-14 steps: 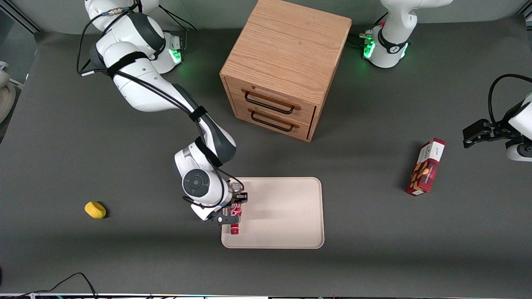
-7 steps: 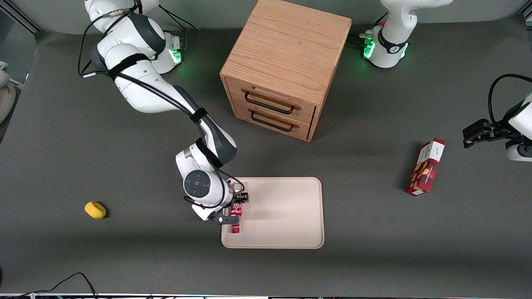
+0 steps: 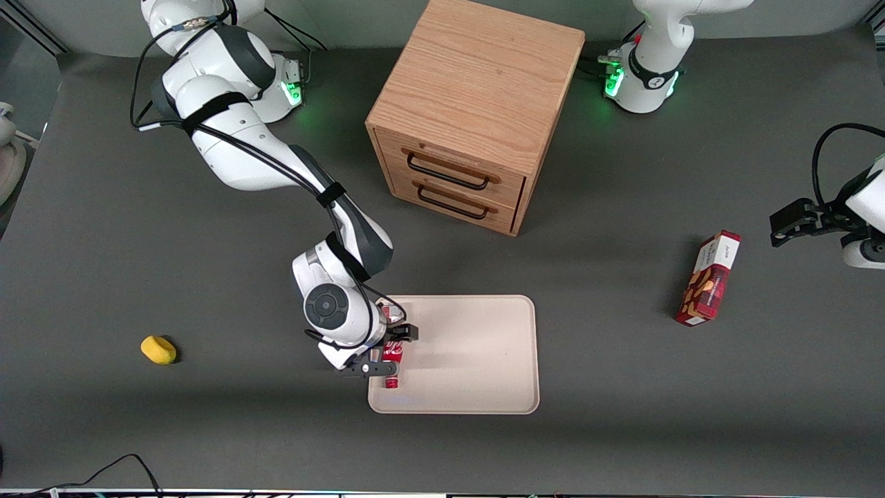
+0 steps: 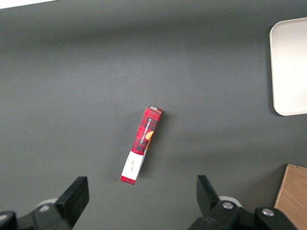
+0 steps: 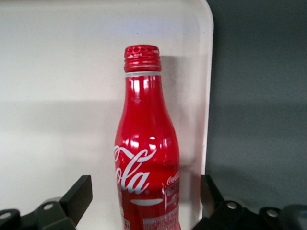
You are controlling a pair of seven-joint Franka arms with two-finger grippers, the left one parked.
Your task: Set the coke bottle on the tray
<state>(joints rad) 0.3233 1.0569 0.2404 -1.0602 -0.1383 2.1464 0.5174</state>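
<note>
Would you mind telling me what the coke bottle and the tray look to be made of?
Coke bottle: probably glossy painted metal; sharp highlights. Tray: seemingly matte beige plastic; even, glare-free surface. The gripper has open fingers either side of the bottle lying on the tray.

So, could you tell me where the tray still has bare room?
Most of the tray is bare, from the coke bottle toward the parked arm's end. Only the working arm's edge is crowded, where the open gripper straddles the bottle.

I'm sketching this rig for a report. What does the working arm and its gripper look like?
The working arm has glossy white rounded shells with dark grey joints, black cables strapped along it, and a green light at its base. A round dark cap marks the wrist. The gripper, over the tray, is black, with open jaws.
</note>
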